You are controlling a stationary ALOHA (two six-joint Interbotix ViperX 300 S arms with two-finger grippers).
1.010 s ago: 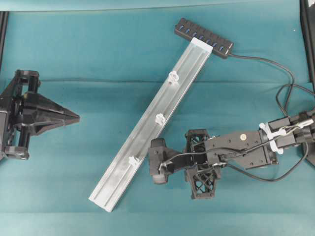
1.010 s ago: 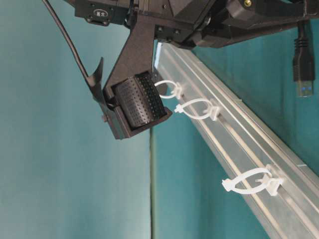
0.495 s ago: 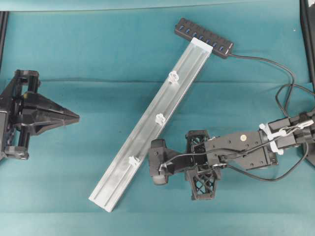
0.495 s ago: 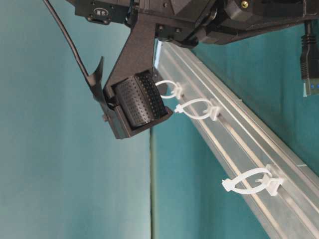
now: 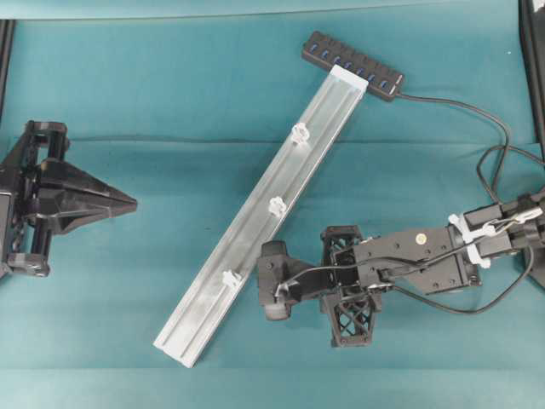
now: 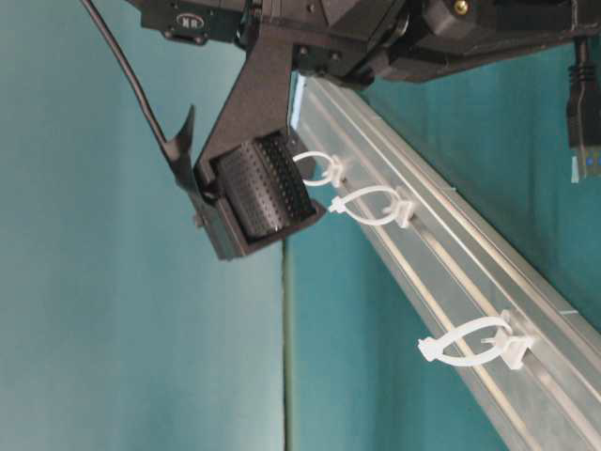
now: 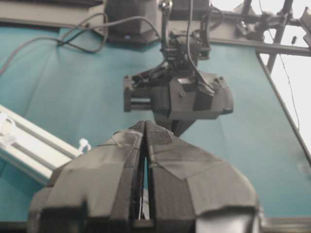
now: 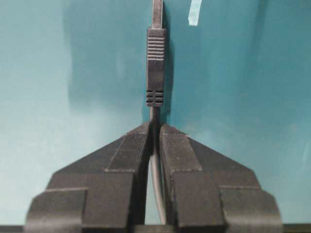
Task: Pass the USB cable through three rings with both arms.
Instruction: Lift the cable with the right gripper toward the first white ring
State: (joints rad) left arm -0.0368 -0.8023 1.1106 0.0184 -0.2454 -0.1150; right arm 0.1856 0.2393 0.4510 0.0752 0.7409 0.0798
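Observation:
The USB cable's thin black cord runs up between the fingers of my right gripper, which is shut on it just behind the small black plug. The plug points along the teal cloth. It also shows at the right edge of the table-level view as the plug. The cord trails back under the right arm. Three rings stand along the silver rail, left of my right gripper. My left gripper is shut and empty, far left of the rail.
A black hub with blue ports lies at the rail's far end, its cord looping along the right side. A dark frame stands at the right edge. The nearest ring sits close beside the right arm's wrist camera housing.
In the table-level view the plug has shifted slightly up and to the right. The right arm has barely moved. The left arm is still.

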